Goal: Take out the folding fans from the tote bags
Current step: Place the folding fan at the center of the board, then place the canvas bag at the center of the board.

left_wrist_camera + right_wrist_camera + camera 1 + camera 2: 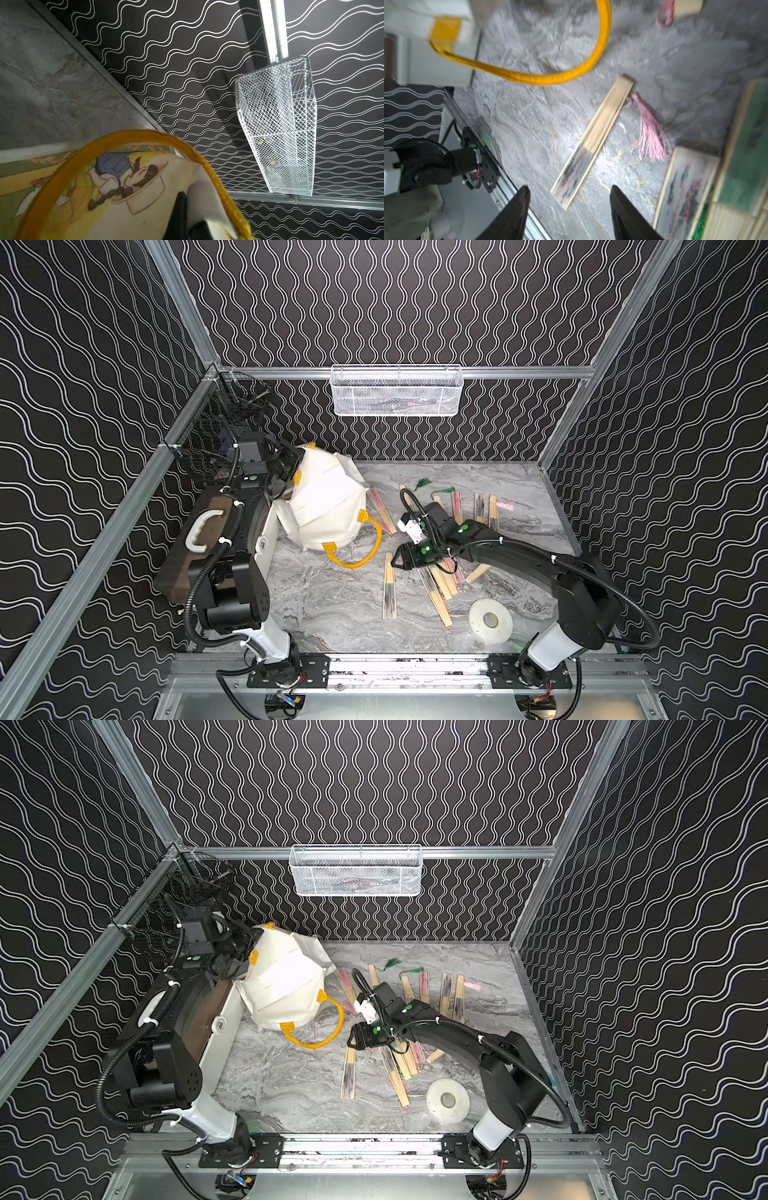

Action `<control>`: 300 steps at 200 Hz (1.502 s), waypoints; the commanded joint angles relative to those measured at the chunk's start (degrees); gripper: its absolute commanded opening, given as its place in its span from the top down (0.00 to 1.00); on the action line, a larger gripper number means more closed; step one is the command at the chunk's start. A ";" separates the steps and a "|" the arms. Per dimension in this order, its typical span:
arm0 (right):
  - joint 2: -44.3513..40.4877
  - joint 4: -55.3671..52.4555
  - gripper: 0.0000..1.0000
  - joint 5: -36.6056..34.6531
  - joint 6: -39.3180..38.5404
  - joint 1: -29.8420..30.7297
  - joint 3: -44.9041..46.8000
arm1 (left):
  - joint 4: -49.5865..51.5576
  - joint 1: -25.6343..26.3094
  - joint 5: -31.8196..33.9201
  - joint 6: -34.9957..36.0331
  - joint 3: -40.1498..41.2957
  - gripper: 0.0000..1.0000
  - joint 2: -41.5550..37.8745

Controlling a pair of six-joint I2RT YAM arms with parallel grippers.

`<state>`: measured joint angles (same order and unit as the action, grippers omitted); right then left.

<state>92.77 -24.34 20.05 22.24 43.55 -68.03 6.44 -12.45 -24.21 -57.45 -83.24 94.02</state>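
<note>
Setting: robotics lab test cell.

Evidence: an aluminium extrusion frame (187, 315) boxes in the workspace. The walls (395, 302) are black panels printed with white wavy lines. The tabletop (332, 605) is a marble-print sheet.

The left arm (232, 593) and right arm (582, 593) are bolted to a mounting rail (407, 668) along the table's 6 o'clock edge, with cables zip-tied along them.

A white mesh basket (397, 391) hangs on the crossbar at 12 o'clock, and a black wire basket (216, 435) sits at 10 o'clock.

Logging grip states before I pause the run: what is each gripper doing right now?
Left gripper: closed, pinching the cloth of the tote bag.
Right gripper: open, holding nothing.
</note>
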 commanded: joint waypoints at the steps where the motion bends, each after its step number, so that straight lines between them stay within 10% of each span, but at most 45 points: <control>1: 0.66 6.66 0.35 -5.63 6.17 -0.12 -2.79 | 1.08 0.15 1.14 -3.78 0.27 1.00 -0.58; 124: 19.47 18.93 0.39 -3.72 18.84 2.53 -15.89 | 0.27 2.08 1.74 -4.52 1.05 1.00 -1.45; 182: 24.16 8.49 0.95 -14.69 8.91 2.42 -27.29 | 0.58 1.81 1.27 -3.21 2.91 1.00 -3.55; 300: 25.83 -24.66 1.00 -11.38 -7.83 0.75 -51.51 | 30.94 0.02 18.63 34.11 6.25 1.00 -14.37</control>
<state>116.86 -42.50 5.52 17.06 45.47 -116.25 28.47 -12.23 -11.11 -31.29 -77.82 80.68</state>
